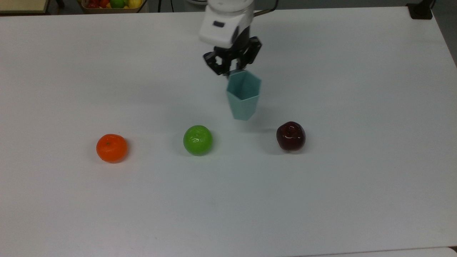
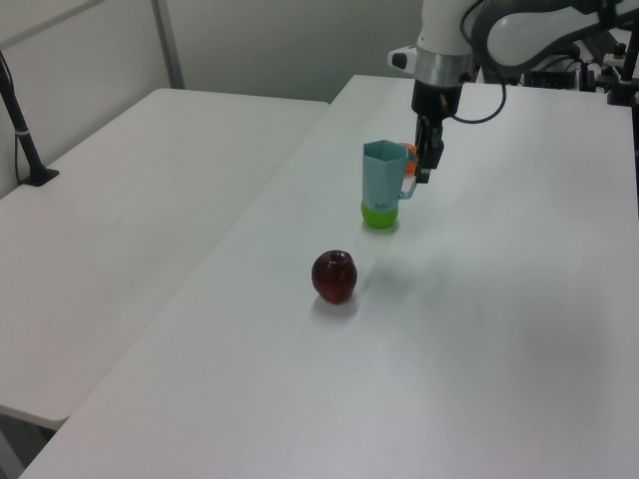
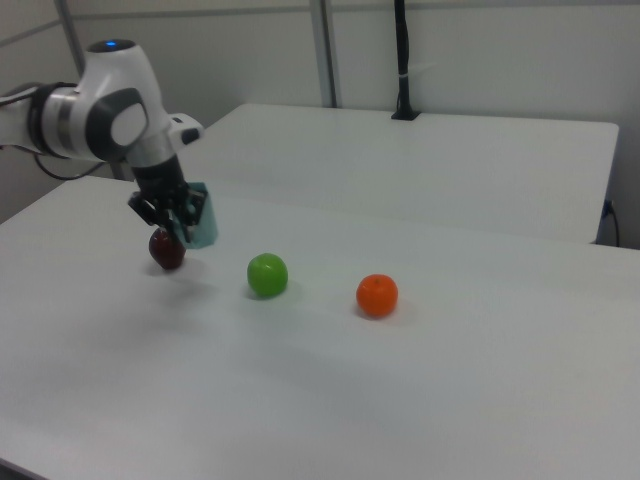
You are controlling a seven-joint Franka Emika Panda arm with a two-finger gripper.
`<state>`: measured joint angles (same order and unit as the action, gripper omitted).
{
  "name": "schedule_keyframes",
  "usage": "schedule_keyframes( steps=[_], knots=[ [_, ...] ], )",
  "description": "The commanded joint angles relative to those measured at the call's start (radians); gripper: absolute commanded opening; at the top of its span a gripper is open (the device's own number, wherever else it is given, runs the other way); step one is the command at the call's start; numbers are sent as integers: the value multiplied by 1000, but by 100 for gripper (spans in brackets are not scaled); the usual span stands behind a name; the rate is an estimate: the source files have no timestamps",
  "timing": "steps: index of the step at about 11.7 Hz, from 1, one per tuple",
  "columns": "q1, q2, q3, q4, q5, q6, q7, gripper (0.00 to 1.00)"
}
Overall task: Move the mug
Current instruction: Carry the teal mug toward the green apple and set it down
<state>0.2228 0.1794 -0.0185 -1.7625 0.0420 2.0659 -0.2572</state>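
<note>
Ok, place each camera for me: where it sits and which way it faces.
Top view: high over the fruit side, looking down across the table; wrist and tool holding the mug.
Left view: beyond the red apple, looking along the fruit row; forearm, tool.
Right view: beyond the orange, facing back; elbow, tool.
Shared: green apple, mug.
</note>
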Motion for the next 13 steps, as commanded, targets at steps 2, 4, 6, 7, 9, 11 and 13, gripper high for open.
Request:
schedule_keyframes(
  steps=[2,4,6,7,9,11,13],
  knots=[
    [-7,97,-37,35,3,-10,-60,1],
    [1,127,-37,31,-2,12,-50,1],
    [1,146,-35,26,-2,28,-45,2],
    [3,147,-35,21,-2,28,-44,3],
    [6,150,-34,8,-1,42,-42,4],
    [13,164,-35,8,-1,43,-42,7],
    [16,167,-34,8,-2,43,-42,7]
  ],
)
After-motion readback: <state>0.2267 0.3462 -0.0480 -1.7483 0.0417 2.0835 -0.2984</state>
